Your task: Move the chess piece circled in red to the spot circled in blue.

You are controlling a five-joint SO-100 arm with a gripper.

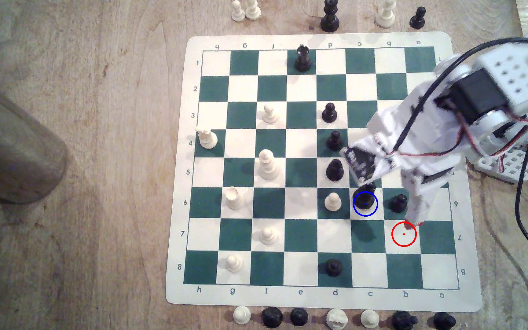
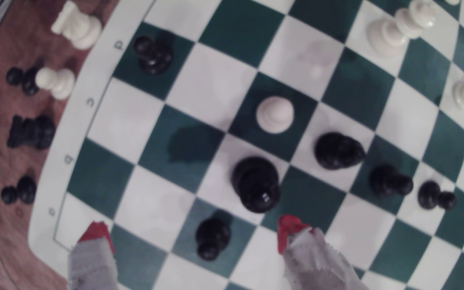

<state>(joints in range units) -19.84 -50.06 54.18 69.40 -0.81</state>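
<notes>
My jaws are spread wide and hold nothing; my gripper (image 2: 194,234) hangs low over the chessboard (image 1: 466,222) near its corner where the a-file and rank 8 edges meet. The chess piece (image 1: 365,200) (tall, glossy black, broad round base) stands upright inside the blue ring marking the spot (image 1: 375,212), a cream square toward the board's rank 8 edge. The red ring (image 1: 404,234) circles an empty cream square one step diagonally closer to that corner, just beside my red fingertips (image 1: 414,222).

The piece looks like hard, light plastic: stiff, slick and top-heavy enough to tip. I judge the narrow stem above the base the safest hold, not the knobbly crown.

The exterior view gives the rings and the captured pieces along the board's edges. The wrist view gives my two red-tipped fingers (image 2: 291,230) apart, with a black pawn (image 2: 212,237) between them and the piece just beyond.
</notes>
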